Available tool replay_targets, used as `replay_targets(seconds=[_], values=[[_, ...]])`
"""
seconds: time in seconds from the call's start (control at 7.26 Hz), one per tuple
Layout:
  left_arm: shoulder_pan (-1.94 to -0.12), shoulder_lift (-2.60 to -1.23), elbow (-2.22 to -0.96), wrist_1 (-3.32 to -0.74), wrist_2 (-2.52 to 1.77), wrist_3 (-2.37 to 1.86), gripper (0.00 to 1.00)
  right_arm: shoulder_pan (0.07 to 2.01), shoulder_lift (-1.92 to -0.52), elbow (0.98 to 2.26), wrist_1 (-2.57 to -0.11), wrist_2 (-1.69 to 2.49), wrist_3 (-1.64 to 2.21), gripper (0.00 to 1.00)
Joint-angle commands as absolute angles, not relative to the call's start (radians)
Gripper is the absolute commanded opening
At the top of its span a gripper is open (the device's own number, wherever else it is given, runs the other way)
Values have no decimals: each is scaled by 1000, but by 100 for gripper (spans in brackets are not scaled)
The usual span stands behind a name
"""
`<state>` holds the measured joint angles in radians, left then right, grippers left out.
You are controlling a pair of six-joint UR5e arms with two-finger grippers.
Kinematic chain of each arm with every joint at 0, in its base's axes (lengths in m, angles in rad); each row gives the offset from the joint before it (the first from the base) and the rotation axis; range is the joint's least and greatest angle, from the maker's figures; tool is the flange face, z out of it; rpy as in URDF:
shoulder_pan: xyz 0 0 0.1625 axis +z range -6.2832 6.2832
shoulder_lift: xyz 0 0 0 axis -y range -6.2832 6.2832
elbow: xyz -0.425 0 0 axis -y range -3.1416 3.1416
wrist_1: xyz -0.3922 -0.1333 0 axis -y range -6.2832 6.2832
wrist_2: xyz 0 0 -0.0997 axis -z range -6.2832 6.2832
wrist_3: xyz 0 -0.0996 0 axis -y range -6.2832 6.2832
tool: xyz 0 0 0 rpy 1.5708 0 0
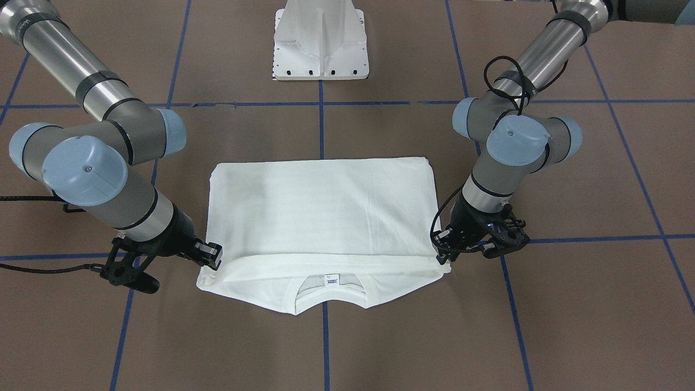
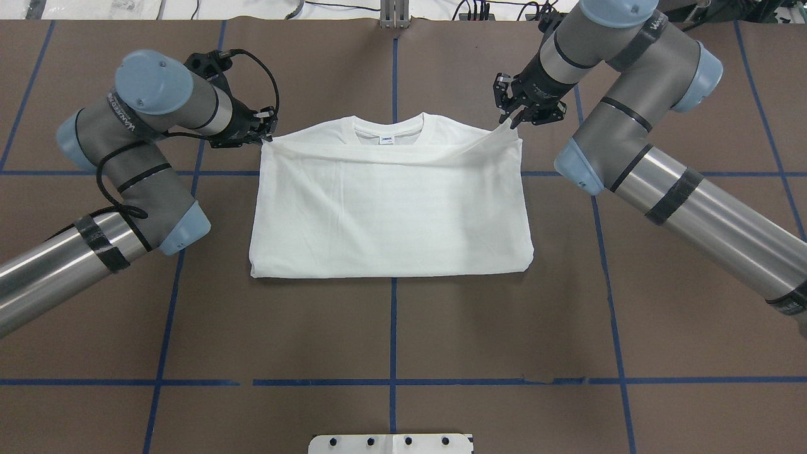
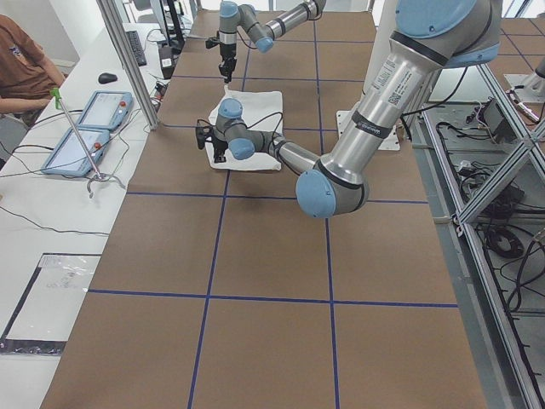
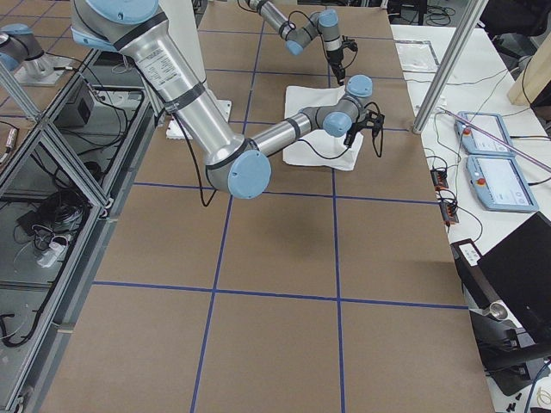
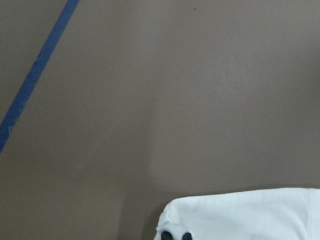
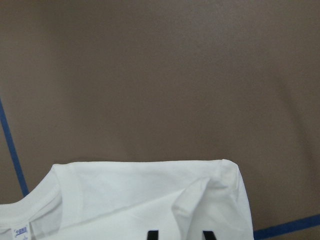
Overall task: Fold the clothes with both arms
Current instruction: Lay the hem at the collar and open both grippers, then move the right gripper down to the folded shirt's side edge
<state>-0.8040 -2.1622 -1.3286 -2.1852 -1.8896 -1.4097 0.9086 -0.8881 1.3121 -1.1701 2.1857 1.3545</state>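
Observation:
The white T-shirt (image 1: 326, 206) lies on the brown table, folded in half into a rectangle, with no printed text showing. Its ribbed collar (image 1: 331, 296) and neck label (image 2: 386, 140) show past the folded edge, on the side far from the robot. My left gripper (image 2: 265, 137) is opening on the folded layer's corner; the left wrist view shows its tips (image 5: 173, 235) close together on the cloth (image 5: 250, 215). My right gripper (image 2: 514, 123) is letting go of the other corner, which rises in a peak to it. In the right wrist view (image 6: 180, 234) a fold of cloth (image 6: 125, 195) runs up between its fingertips.
The white pedestal base (image 1: 320, 43) stands on the robot's side of the shirt and also shows in the overhead view (image 2: 391, 443). Blue tape lines (image 2: 393, 328) cross the table. Beyond the table's far edge are a side table with tablets (image 3: 85, 128) and a seated person (image 3: 21, 68).

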Motion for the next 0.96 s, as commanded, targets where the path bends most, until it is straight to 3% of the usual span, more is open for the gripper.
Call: replay_targets(seconds=[0.0, 0.28, 0.55, 0.83], values=[[-814, -2161, -1331, -2184, -1888, -1407, 99, 919, -894, 1313, -1169, 2187, 1286, 100], [-827, -2151, -1362, -2177, -1887, -1405, 99, 904, -935, 1366, -1169, 2192, 1305, 100], [-828, -2149, -1364, -2177, -1885, -1405, 99, 824, -1122, 1600, -1175, 2162, 1405, 100], [-839, -2138, -1397, -2171, -1881, -1404, 99, 711, -1221, 1715, -1184, 2065, 1491, 100]])
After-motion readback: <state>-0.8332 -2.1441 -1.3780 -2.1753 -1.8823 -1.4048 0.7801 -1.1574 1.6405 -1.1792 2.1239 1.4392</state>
